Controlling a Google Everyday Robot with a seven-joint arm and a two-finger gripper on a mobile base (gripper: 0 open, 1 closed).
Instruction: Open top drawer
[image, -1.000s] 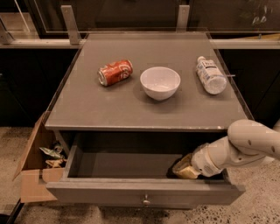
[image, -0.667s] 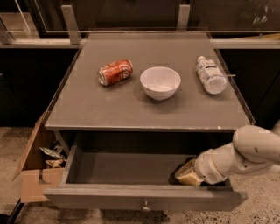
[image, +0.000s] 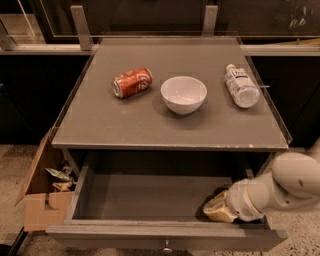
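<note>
The top drawer stands pulled out below the grey table top. Its plain grey inside shows and holds nothing but my arm's end. Its small round knob sits at the centre of the front panel, at the bottom edge of the view. My gripper reaches in from the right and sits inside the drawer at its front right corner, just behind the front panel. The white arm leads off to the right edge.
On the table top lie a red soda can on its side, a white bowl and a clear plastic bottle on its side. An open cardboard box with scraps stands on the floor at the left.
The drawer has come further out toward the camera. My arm and gripper have moved with it, down and slightly right.
</note>
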